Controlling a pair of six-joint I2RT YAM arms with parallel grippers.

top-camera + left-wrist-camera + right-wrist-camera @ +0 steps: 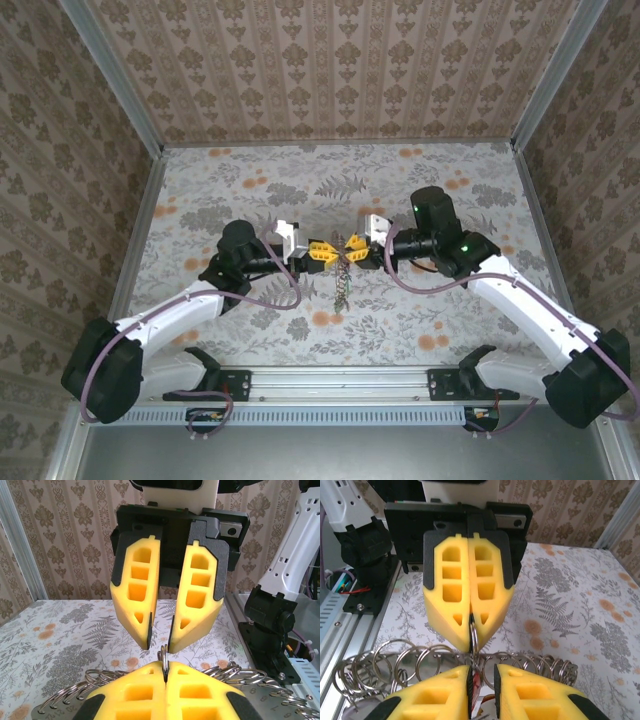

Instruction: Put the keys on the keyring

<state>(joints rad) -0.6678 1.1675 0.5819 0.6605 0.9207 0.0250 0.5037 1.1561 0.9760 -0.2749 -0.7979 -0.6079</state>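
My left gripper [165, 674] is shut on a small silver split keyring [164, 656], held upright on edge. Tip to tip facing it, my right gripper [160, 641] stands open with a narrow gap. In the right wrist view the keyring [474, 632] sticks out of the left gripper [472, 626] and reaches down into the gap of my right gripper [483, 681]. A red key head [478, 686] lies in that gap against the left finger, not clamped. From above, both grippers [322, 250] [356, 247] meet over the table's middle, and a bunch of keys [342, 285] hangs below them.
A metal rack with several spare split rings [395, 662] hangs under the grippers, also visible as rings [70, 690] in the left wrist view. The floral tabletop [450, 190] is walled on three sides. The arm bases sit on the rail [330, 380] at the near edge.
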